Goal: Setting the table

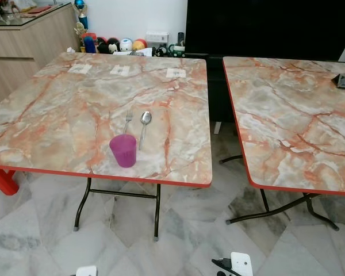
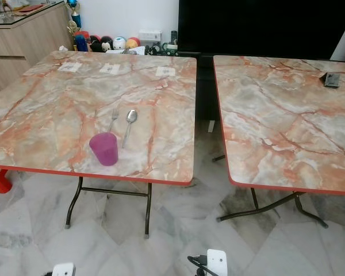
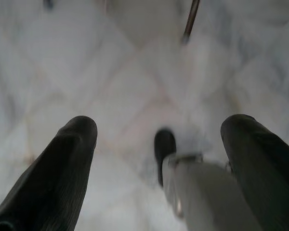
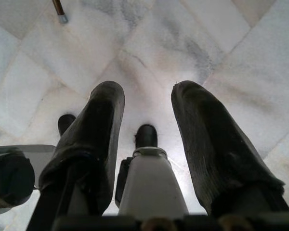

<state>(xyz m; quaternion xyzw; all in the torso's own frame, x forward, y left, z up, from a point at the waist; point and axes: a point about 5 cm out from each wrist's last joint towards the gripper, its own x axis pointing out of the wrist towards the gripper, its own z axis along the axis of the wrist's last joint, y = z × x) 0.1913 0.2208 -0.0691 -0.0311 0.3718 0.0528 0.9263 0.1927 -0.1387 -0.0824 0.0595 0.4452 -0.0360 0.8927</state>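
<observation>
On the left marble-patterned folding table [image 1: 57, 109], a translucent purple plastic cup [image 1: 123, 150] stands near the front edge, with a steel fork [image 1: 127, 121] at its 12 o'clock and a steel spoon [image 1: 144, 127] at its 1 o'clock. The cup looks light and tippable, best pinched across its rim; the flat cutlery seems slippery. The left gripper [image 3: 159, 144] and right gripper [image 4: 147, 110] hang spread and empty over the floor.

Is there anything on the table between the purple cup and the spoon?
No. In the left eye view, bare marble tabletop separates the cup from the spoon; the fork lies beside the spoon, on its left.
</observation>
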